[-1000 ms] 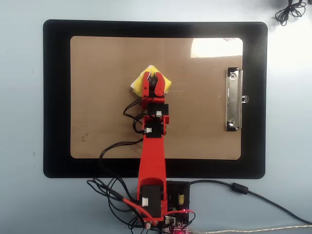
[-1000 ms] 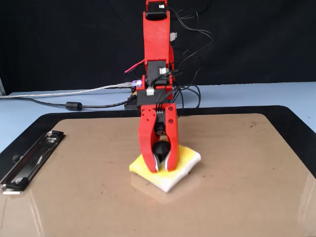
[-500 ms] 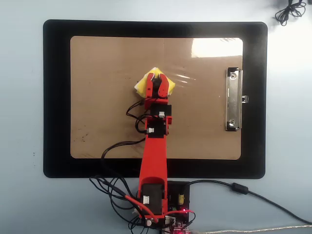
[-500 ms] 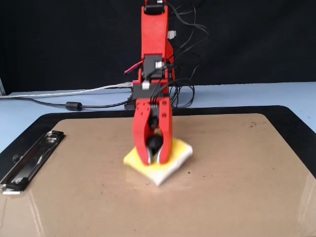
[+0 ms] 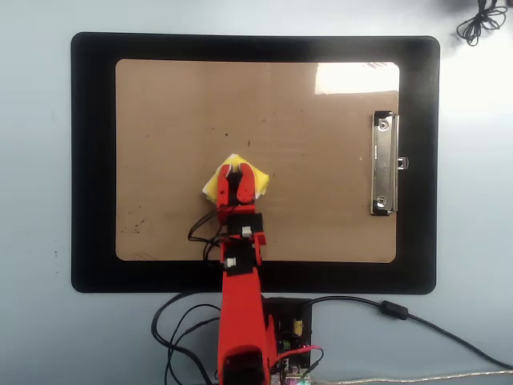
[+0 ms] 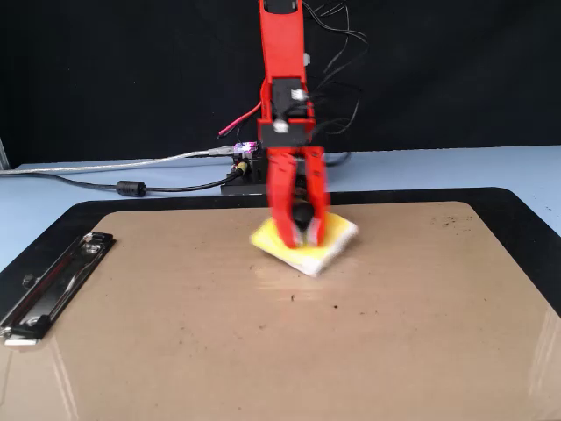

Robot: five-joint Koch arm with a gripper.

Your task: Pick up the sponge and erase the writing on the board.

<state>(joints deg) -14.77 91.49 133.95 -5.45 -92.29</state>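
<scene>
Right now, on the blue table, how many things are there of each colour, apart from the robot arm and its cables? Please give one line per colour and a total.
Black: 1, the mat
Tan-brown: 1, the board, with a silver clip
Yellow-and-white: 1, the sponge, under the gripper
Total: 3

Nothing readable anywhere; no text, labels, brands or numbers on the board (image 5: pixel 160 120), its metal clip (image 5: pixel 385 164), the sponge (image 6: pixel 333 241) or the red arm (image 6: pixel 285 53); just tiny dark specks on the board surface.
</scene>
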